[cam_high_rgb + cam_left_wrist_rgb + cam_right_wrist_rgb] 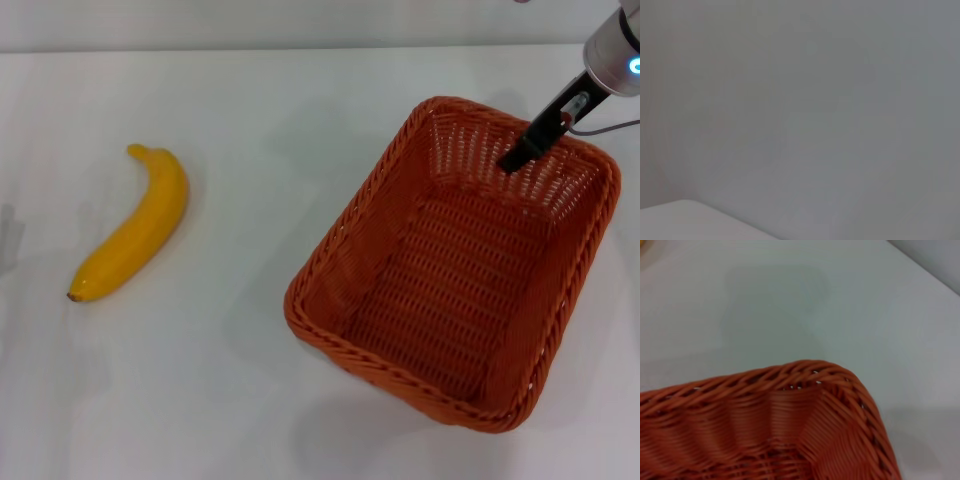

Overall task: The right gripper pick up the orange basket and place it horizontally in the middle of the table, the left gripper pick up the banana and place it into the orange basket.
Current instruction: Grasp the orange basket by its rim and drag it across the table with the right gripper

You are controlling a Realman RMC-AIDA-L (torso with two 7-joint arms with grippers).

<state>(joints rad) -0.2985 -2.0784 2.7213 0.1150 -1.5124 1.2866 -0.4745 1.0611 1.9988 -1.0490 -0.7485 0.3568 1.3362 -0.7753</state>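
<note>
On my head view, far left, I see the single curved yellow banana with a dark stem tip (135,225) lying flat on the plain white tabletop (250,400), its length running from lower left up to upper centre-left of the frame. It sits well apart from everything else. Moving right, the large rectangular orange woven basket with braided rim (455,265) rests on the table in the right half of the frame, turned at a slant, open side up. At the upper right, the thin black right gripper on its silver-grey arm (522,152) reaches down over the basket's far end, its tip inside near the far wall; I cannot tell whether it is spread or closed. My right wrist view shows a rounded basket corner (805,415).
</note>
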